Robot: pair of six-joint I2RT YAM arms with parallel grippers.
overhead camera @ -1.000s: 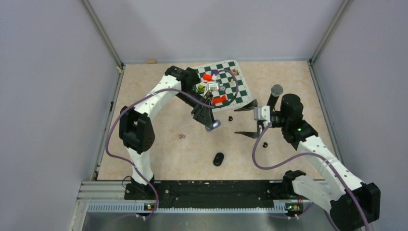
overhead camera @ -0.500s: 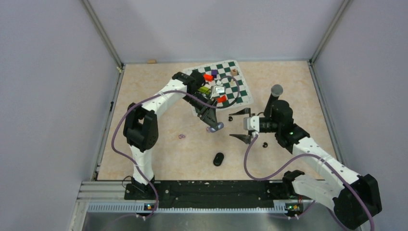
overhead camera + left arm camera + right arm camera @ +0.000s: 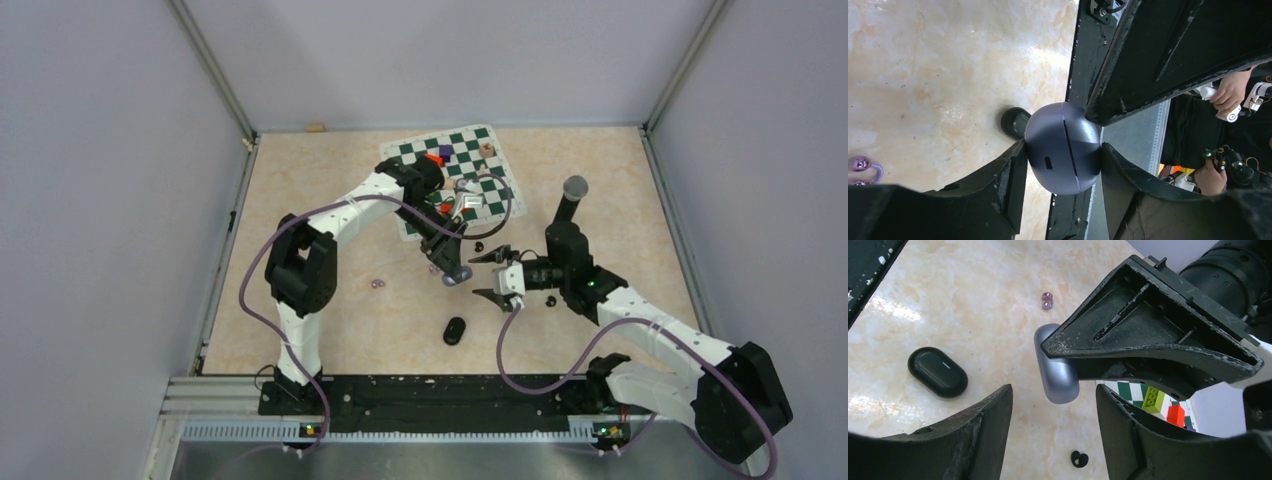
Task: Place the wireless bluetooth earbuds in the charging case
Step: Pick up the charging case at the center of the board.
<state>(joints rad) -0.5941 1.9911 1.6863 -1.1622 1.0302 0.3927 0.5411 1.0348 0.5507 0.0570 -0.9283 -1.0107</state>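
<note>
From above, the left hand [image 3: 449,272] is pinching a grey-purple charging case [image 3: 453,280] over the middle of the surface [image 3: 620,190]. The right hand [image 3: 489,276], fingers spread, is facing it from the right. Two purple earbuds [image 3: 378,284] are lying toward the left edge, and a black charging case [image 3: 455,330] toward the near edge. In the left wrist view, the fingers are pressing both sides of the closed case. In the right wrist view, a black earbud [image 3: 1079,458] is showing between the spread fingers.
</note>
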